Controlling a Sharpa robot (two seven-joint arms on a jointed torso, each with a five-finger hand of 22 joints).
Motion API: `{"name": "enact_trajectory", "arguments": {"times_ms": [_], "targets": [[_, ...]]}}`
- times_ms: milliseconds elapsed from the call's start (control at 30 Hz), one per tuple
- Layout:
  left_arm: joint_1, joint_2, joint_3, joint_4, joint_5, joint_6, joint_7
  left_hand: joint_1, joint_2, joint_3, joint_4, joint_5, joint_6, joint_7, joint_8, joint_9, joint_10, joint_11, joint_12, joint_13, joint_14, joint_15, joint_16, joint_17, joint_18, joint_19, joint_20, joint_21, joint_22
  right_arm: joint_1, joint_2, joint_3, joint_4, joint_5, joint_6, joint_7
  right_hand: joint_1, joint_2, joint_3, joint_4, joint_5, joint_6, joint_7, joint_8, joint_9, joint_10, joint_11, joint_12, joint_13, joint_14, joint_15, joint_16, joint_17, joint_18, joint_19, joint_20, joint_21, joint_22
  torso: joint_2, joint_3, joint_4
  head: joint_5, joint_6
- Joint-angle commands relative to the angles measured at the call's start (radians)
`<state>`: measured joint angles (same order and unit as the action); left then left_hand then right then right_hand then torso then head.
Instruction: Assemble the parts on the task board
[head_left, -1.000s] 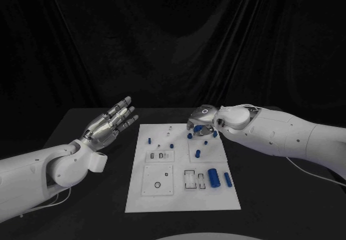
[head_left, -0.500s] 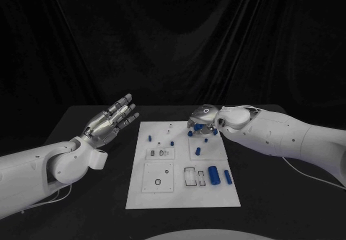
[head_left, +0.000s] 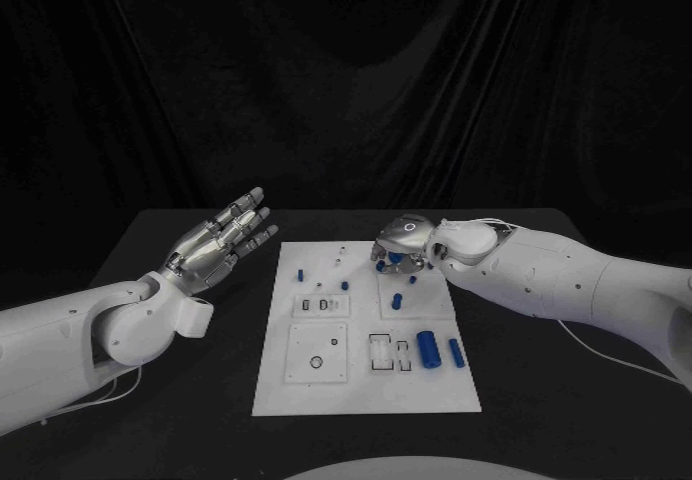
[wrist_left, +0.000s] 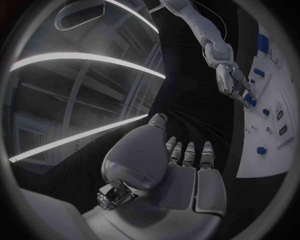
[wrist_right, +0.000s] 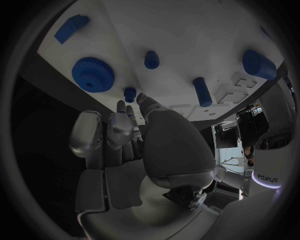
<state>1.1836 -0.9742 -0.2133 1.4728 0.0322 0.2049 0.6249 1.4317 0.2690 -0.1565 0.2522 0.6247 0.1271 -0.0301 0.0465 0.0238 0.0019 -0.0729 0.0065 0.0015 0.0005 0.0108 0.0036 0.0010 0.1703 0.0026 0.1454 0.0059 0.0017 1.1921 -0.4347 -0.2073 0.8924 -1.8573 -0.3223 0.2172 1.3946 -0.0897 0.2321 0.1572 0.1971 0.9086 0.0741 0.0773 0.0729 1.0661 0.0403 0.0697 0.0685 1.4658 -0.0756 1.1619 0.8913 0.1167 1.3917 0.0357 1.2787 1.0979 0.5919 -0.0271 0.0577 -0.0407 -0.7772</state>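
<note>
The white task board (head_left: 361, 392) lies in the middle of the black table. My right hand (head_left: 401, 245) hovers low over its far right part, fingers curled down. In the right wrist view its thumb and a finger (wrist_right: 122, 107) hover close to a small blue peg (wrist_right: 130, 93) at the board's surface (wrist_right: 187, 30), beside a blue gear (wrist_right: 92, 74). My left hand (head_left: 224, 240) is raised left of the board, flat, fingers apart and holding nothing. The left wrist view shows that palm (wrist_left: 181, 170) and, farther off, the right hand (wrist_left: 231, 82) over the board (wrist_left: 275, 150).
A large blue cylinder (head_left: 428, 350) and a thinner blue peg (head_left: 456, 353) lie at the board's near right. Small blue pieces (head_left: 302, 275) stand at its far left. Beside the right hand are more pegs (wrist_right: 201, 91) and a blue block (wrist_right: 70, 27).
The right hand has sunk slightly toward the board's far right part, its fingers curled as before. The left hand has stayed where it was.
</note>
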Motion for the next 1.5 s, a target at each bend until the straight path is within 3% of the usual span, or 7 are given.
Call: {"name": "enact_trajectory", "arguments": {"times_ms": [33, 200, 500, 933, 1100, 1333, 1500], "targets": [[0.002, -0.001, 0.001, 0.001, 0.0, 0.02, 0.002, 0.011, 0.003, 0.0, -0.005, 0.005, 0.002, 0.005, 0.005, 0.002, -0.002, 0.007, -0.007, -0.002, 0.0, 0.006, -0.004, -0.001, 0.009, -0.003, 0.006, -0.006, -0.002, -0.007, 0.004, 0.001, -0.007, 0.005, -0.007, -0.002, 0.002, 0.009, 0.012, 0.0, 0.011, 0.016, 0.001, 0.008, 0.003, 0.011, -0.001, 0.002, -0.001, 0.014, 0.008, 0.009, 0.002, -0.017, 0.0, 0.005, 0.006, 0.003, -0.001, -0.0003, -0.0003, 0.001, -0.004], [0.002, -0.001, 0.001, -0.002, 0.0, 0.028, -0.003, 0.011, -0.004, -0.002, -0.01, 0.007, 0.003, 0.008, 0.005, 0.002, -0.002, 0.01, -0.007, -0.002, 0.0, 0.006, -0.004, -0.001, 0.009, -0.003, 0.008, -0.006, -0.002, -0.015, 0.014, 0.001, -0.023, 0.005, -0.004, -0.007, 0.034, 0.007, 0.062, -0.023, 0.088, 0.05, 0.003, 0.019, 0.01, 0.013, -0.003, -0.005, -0.004, 0.012, 0.006, 0.014, 0.002, -0.017, -0.002, 0.003, 0.006, 0.009, -0.001, -0.0009, -0.0005, 0.0, -0.007], [0.002, 0.001, 0.001, -0.006, 0.0, 0.035, -0.01, 0.012, -0.007, -0.001, -0.014, 0.014, 0.003, 0.01, 0.006, 0.002, -0.002, 0.011, -0.007, -0.002, 0.0, 0.008, -0.004, -0.001, 0.009, -0.003, 0.01, -0.006, -0.002, -0.025, 0.021, 0.001, -0.046, 0.005, -0.008, -0.013, 0.037, 0.004, 0.081, -0.029, 0.084, 0.067, 0.008, 0.025, 0.014, 0.012, 0.002, -0.004, -0.004, 0.012, 0.008, 0.017, 0.004, -0.017, -0.004, 0.004, 0.005, 0.011, -0.002, -0.001, 0.0002, 0.001, -0.011], [0.002, -0.001, 0.001, -0.005, 0.0, 0.029, -0.02, 0.014, -0.003, 0.006, -0.022, 0.028, 0.006, 0.011, 0.008, 0.002, -0.002, 0.013, -0.007, -0.002, 0.0, 0.013, -0.004, -0.001, 0.009, -0.003, 0.013, -0.006, -0.002, -0.019, 0.005, 0.001, -0.025, 0.068, -0.099, 0.016, 0.045, 0.01, 0.117, -0.056, 0.057, 0.182, 0.01, 0.084, 0.065, 0.122, -0.006, 0.016, -0.001, 0.009, 0.005, 0.023, 0.005, -0.017, -0.008, 0.003, 0.005, 0.025, -0.002, -0.0013, -0.0005, 0.012, -0.018], [0.002, -0.01, 0.001, 0.01, 0.0, 0.004, -0.015, 0.012, -0.011, 0.005, -0.026, 0.03, 0.019, 0.017, 0.015, 0.004, -0.002, 0.019, -0.007, -0.002, 0.0, 0.014, -0.004, -0.001, 0.009, -0.003, 0.013, -0.006, -0.002, 0.017, -0.009, 0.001, 0.009, 0.077, -0.1, 0.001, 0.035, 0.005, 0.111, -0.053, 0.047, 0.185, 0.01, 0.086, 0.07, 0.125, -0.003, 0.012, -0.003, 0.009, 0.006, 0.024, 0.006, -0.018, -0.007, 0.003, 0.007, 0.029, -0.002, -0.0019, -0.0008, 0.02, -0.02], [0.002, -0.028, 0.001, 0.039, -0.059, -0.038, 0.008, 0.004, -0.017, -0.001, -0.019, 0.015, 0.024, 0.022, 0.018, 0.005, -0.002, 0.025, -0.005, -0.001, 0.0, 0.013, -0.004, -0.001, 0.009, -0.003, 0.012, -0.006, -0.002, 0.108, -0.041, 0.001, 0.1, 0.081, -0.054, -0.046, 0.025, 0.0, 0.107, -0.048, 0.024, 0.174, 0.008, 0.079, 0.074, 0.117, -0.003, -0.002, -0.005, 0.01, 0.007, 0.028, 0.009, -0.019, -0.006, 0.004, 0.008, 0.033, -0.002, -0.0027, -0.0006, 0.037, -0.028], [0.003, -0.037, 0.001, 0.057, -0.099, -0.071, 0.033, -0.003, -0.03, -0.02, 0.016, -0.061, 0.026, 0.024, 0.02, 0.004, -0.001, 0.029, -0.001, 0.001, 0.0, 0.015, -0.004, -0.001, 0.009, -0.003, 0.014, -0.006, -0.002, 0.146, -0.049, 0.001, 0.14, 0.082, -0.01, -0.075, 0.027, -0.003, 0.112, -0.049, 0.024, 0.152, 0.009, 0.064, 0.073, 0.096, -0.002, -0.009, -0.006, 0.009, 0.007, 0.028, 0.009, -0.019, -0.006, 0.005, 0.009, 0.038, 0.003, -0.0041, 0.0035, 0.041, -0.024]]}}
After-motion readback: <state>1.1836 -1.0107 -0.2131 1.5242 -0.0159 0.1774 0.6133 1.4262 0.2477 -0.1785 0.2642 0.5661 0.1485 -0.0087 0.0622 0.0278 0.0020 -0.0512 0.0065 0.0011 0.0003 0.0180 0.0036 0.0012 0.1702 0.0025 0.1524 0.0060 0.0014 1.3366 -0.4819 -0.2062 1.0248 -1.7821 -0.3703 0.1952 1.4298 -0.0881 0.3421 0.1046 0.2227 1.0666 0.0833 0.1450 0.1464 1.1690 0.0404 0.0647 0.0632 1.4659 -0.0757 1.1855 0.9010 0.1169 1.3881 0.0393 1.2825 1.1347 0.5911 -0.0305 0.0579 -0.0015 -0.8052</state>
